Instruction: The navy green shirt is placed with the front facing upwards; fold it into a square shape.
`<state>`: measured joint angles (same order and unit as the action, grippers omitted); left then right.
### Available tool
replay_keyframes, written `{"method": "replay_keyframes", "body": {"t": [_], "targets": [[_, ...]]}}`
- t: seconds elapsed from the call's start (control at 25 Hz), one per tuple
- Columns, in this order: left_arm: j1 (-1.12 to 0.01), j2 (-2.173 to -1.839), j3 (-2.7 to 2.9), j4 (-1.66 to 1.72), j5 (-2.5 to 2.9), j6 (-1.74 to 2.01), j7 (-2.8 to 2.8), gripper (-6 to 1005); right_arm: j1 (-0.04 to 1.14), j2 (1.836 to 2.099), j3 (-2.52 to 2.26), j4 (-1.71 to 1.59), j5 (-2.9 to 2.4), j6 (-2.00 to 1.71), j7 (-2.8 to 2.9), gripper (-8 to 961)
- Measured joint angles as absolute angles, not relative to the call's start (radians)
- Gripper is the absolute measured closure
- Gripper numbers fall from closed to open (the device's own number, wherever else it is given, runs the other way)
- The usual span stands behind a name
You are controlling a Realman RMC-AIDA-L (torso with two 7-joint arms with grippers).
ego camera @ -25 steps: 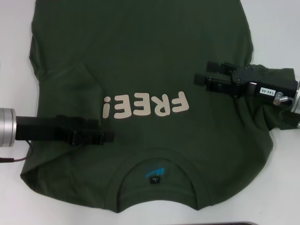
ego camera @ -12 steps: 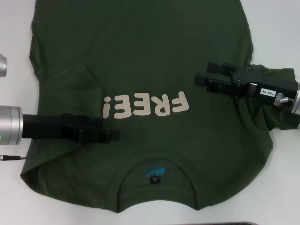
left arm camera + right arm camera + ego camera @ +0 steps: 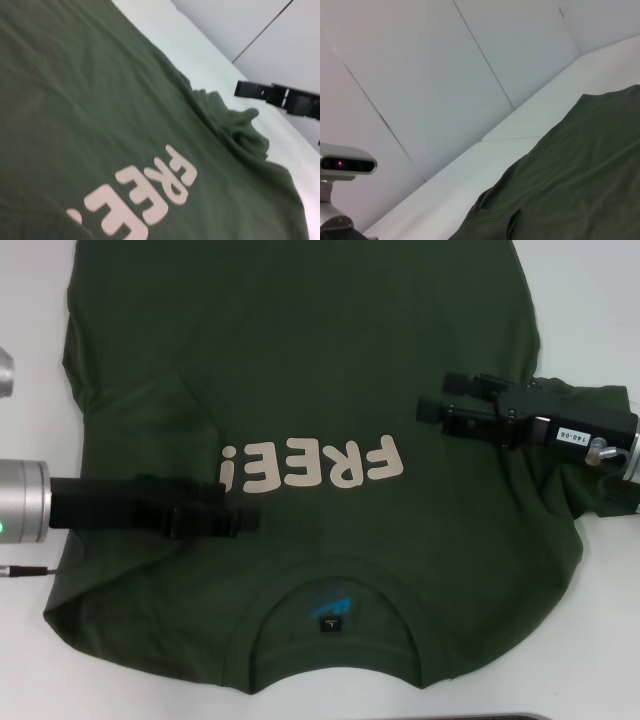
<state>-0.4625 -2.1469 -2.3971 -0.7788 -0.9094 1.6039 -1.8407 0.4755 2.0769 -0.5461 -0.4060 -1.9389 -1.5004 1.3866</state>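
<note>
Positioning for first fold | navy green shirt (image 3: 300, 370) flat | left pincer (image 3: 245, 520) at 8 o'clock, state unclear | right pincer (image 3: 432, 402) at 3 o'clock, parted, empty | next: grasp edges

white table (image 3: 30, 670) backed by pale panelled walls (image 3: 420, 75).

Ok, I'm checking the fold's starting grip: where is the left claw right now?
In the head view the left claw is over the shirt on the robot's left side, just below the "!" end of the cream lettering and above the collar.
</note>
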Motion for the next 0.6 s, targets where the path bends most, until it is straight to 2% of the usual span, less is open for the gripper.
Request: {"method": "replay_keyframes", "body": {"t": [0.6], "targets": [[-0.470,-2.137,-2.402,-0.787,-0.984,1.597,-1.832,110,0.472,2.071,-0.534,-0.404,-1.939,-1.500,1.387,56]]}}
